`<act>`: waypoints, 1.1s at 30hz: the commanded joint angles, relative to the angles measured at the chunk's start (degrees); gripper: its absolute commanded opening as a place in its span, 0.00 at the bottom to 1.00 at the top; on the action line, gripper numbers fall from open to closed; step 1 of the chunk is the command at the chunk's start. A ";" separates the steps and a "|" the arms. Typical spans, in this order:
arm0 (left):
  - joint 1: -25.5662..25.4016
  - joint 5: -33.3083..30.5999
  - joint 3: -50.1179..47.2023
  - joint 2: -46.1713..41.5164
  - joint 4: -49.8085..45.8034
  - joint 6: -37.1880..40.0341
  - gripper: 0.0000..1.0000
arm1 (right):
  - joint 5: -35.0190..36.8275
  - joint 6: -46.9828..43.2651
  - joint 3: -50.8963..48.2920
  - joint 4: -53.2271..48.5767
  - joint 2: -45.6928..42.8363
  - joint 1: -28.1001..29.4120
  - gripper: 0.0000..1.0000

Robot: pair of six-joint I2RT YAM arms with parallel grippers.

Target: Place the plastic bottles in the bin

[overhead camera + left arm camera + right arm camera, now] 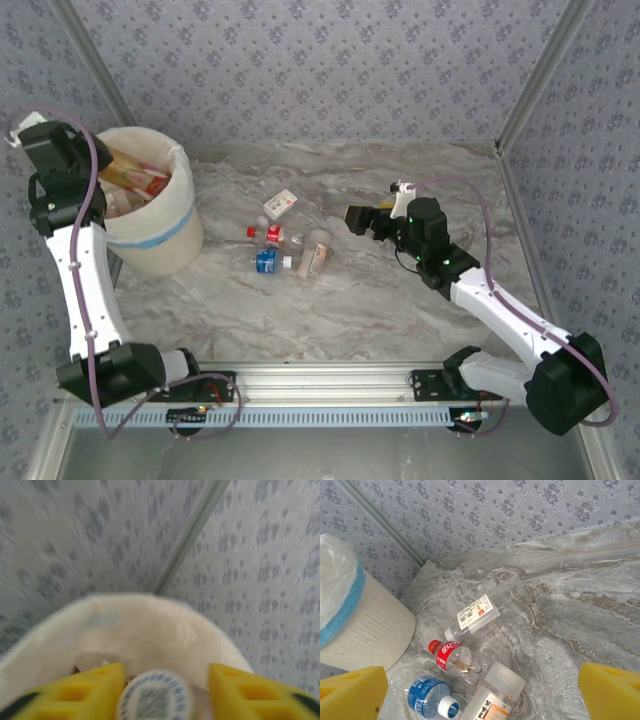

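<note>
Four plastic bottles lie mid-table: a white-labelled one (281, 204) (475, 615), a red one (262, 232) (452, 657), a blue one (266, 261) (430, 697) and an orange-labelled one (316, 255) (492, 702). The cream bin (160, 235) (365, 625) stands at the far left with cartons and bottles inside. Above its bagged rim (150, 625) my left gripper (165, 680) is open. A bottle's blue-and-white round end (155, 700) sits between the yellow fingers, against the left one and apart from the right one. My right gripper (360, 220) (480, 690) hangs open just right of the bottles, holding nothing.
Patterned walls close in the marble table at the back and both sides, with a metal corner post (190, 535) behind the bin. The left wrist (60, 160) leans over the bin's left side. Bare marble (330, 320) stretches in front of the bottles.
</note>
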 commanded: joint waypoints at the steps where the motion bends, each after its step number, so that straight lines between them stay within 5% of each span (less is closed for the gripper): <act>1: 1.36 10.39 -0.26 2.90 -4.19 -4.69 0.77 | -0.69 -2.38 3.01 -2.01 0.41 0.78 1.00; 7: 1.37 11.54 0.56 1.07 -4.39 -4.25 0.99 | 0.17 -3.45 4.12 -4.55 1.66 1.47 1.00; 15: -1.13 15.42 -1.09 -2.57 -4.09 -3.37 1.00 | 1.70 -2.13 3.81 -3.14 4.40 2.31 1.00; 27: -20.95 4.37 -1.31 -5.62 -5.38 0.24 0.99 | 6.03 5.90 3.89 -5.44 9.47 2.77 1.00; 33: -26.01 5.06 -3.94 -6.59 -3.07 -0.93 1.00 | 9.16 14.63 7.19 -12.23 15.70 6.62 1.00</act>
